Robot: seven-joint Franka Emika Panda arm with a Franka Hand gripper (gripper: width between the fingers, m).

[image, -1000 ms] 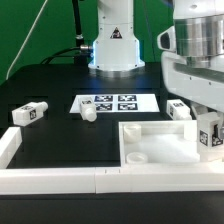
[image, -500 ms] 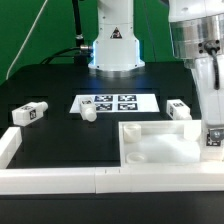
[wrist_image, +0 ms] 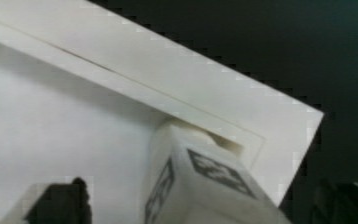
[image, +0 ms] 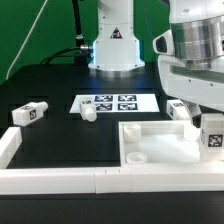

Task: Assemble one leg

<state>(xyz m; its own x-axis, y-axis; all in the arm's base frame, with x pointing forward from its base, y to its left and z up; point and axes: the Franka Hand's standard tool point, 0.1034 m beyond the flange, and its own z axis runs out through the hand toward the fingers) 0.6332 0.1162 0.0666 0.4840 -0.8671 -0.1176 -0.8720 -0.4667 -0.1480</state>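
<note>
Arm low at the exterior view's right (tool (image: 212, 140) state indiscernible).

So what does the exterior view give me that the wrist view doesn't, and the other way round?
Only the exterior view shows the marker board, a tagged leg near its left edge, a small white piece by the board, and the arm's base. Only the wrist view shows, close up, the tagged leg standing at the corner rim of the white tabletop part. Both show that white part and the leg at its corner.
</note>
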